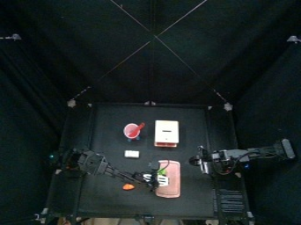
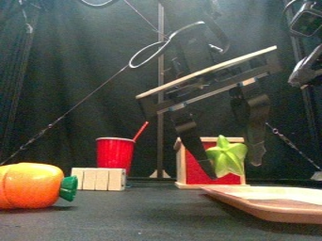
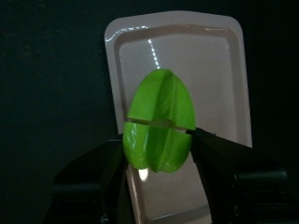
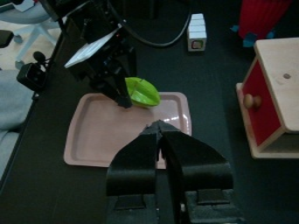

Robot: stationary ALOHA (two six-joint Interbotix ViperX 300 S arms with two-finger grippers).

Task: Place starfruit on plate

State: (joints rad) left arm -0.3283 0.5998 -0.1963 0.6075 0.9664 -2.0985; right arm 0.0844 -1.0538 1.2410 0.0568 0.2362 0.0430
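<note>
The yellow-green starfruit (image 2: 227, 155) hangs in the air between the jaws of my left gripper (image 2: 224, 143), which is shut on it. It is above one end of the salmon-pink plate (image 2: 270, 200), clear of its surface. The left wrist view shows the starfruit (image 3: 160, 131) clamped between the jaws, with the plate (image 3: 176, 52) stretching out beneath. From above, the left gripper (image 1: 150, 179) is at the plate's (image 1: 172, 167) left edge. The right wrist view sees the starfruit (image 4: 142, 90) over the plate (image 4: 117, 131). My right gripper (image 4: 163, 131) is shut and empty, hovering beside the plate.
An orange-red lump (image 2: 32, 185) lies at the front left. A small white block (image 2: 98, 179) and a red cup (image 2: 116, 152) stand behind it. A cream block with a red edge (image 1: 166, 131) sits at the back middle of the table.
</note>
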